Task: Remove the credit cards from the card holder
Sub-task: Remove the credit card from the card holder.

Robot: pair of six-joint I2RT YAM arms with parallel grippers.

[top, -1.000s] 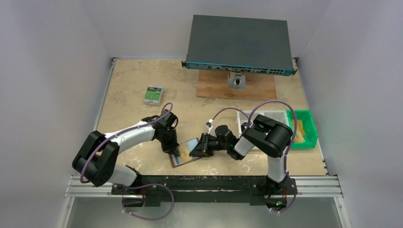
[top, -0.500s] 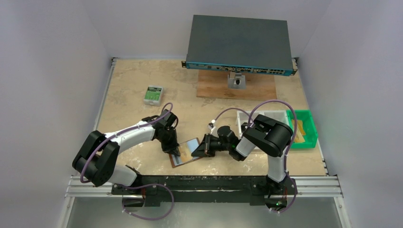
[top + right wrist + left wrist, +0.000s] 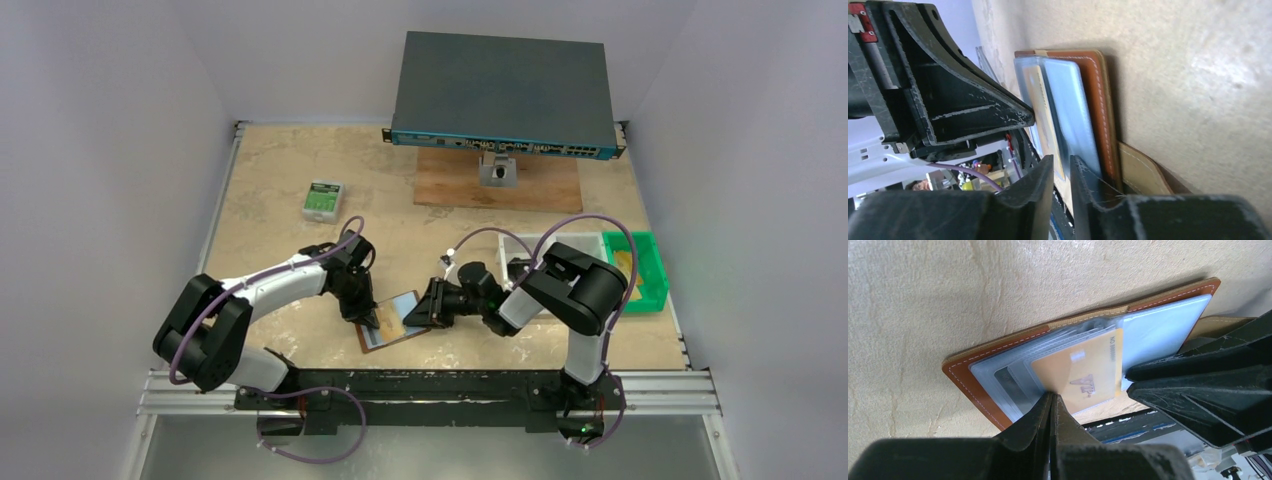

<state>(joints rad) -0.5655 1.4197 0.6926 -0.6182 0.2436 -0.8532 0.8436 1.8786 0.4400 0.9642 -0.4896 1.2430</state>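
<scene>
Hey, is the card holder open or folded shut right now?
Open: the card holder lies spread flat, inside facing up, with a gold card showing.

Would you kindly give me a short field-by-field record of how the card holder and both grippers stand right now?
card holder: open, lying flat on the table
yellow card: in one of the holder's clear sleeves
left gripper: shut, tips down on the holder at the card's corner
right gripper: at the holder's opposite edge, jaws narrowly apart by the card's edge; grip unclear
</scene>
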